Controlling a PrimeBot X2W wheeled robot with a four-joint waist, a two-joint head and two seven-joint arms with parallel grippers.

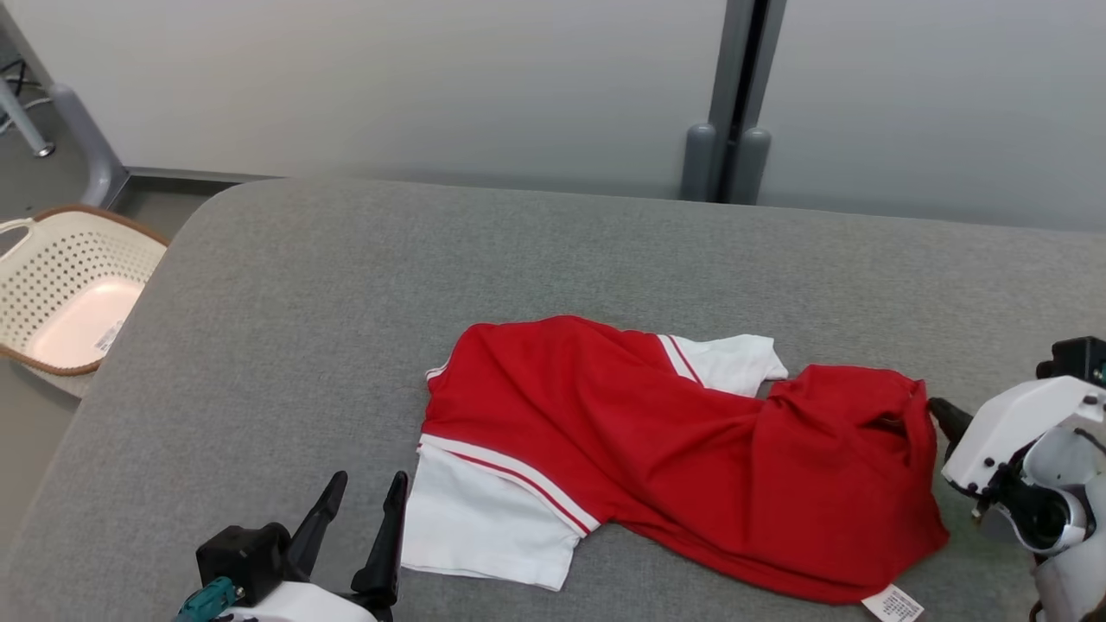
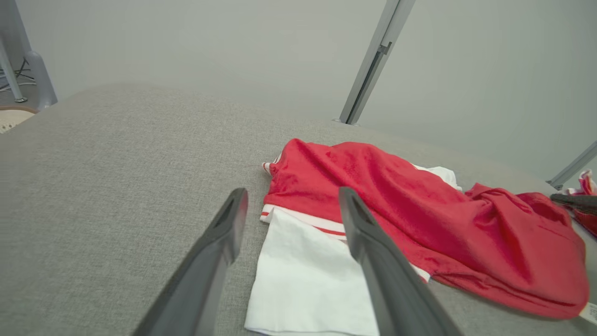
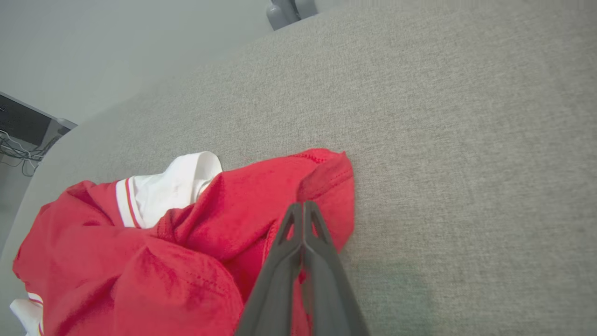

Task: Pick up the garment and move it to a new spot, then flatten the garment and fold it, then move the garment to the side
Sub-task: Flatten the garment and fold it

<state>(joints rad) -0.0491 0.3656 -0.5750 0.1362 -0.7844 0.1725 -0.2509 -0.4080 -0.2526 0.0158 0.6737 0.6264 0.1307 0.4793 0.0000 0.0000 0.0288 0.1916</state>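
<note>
The garment (image 1: 691,449) is a red shirt with white, red-striped sleeves, lying crumpled on the grey padded table (image 1: 346,285). My right gripper (image 1: 937,406) reaches in from the right to the garment's raised right edge. In the right wrist view its fingers (image 3: 303,205) are pressed together, with a fold of the red garment (image 3: 163,261) pinched between them. My left gripper (image 1: 370,477) hovers open near the front edge, just left of the white sleeve. The left wrist view has its spread fingertips (image 2: 293,193) framing that sleeve's corner of the garment (image 2: 419,210) without touching it.
A cream perforated basket (image 1: 60,285) sits on the floor off the table's left side. Grey posts (image 1: 726,155) stand against the wall behind the table. Bare grey table surface stretches to the left of and behind the garment.
</note>
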